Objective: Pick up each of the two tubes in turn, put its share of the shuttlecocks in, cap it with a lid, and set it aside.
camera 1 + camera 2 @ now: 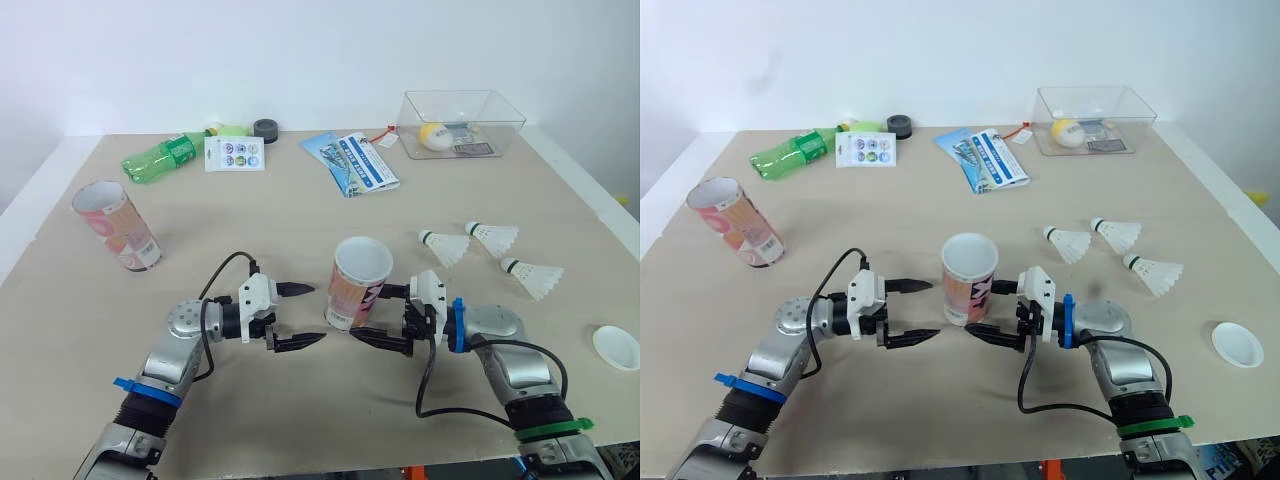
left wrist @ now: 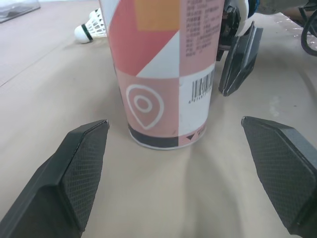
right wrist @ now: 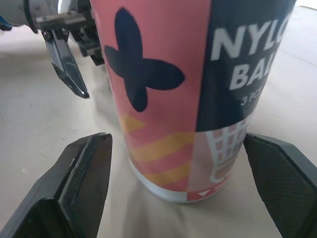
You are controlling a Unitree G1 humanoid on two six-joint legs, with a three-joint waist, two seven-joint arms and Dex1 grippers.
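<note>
Right hand [image 1: 372,318], fingers spread, faces the upright pink-and-white cardboard tube [image 1: 352,290] from 3 o'clock. The left hand [image 1: 315,314], also spread, is at 9. Likely the pickup step: next, close on the tube.

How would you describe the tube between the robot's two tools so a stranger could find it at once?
On the beige table, look at the near middle. An open-topped pink and white tube stands there between the left tool and right tool, both open. The other tube sits alone near the left edge, with no tool by it.
</note>
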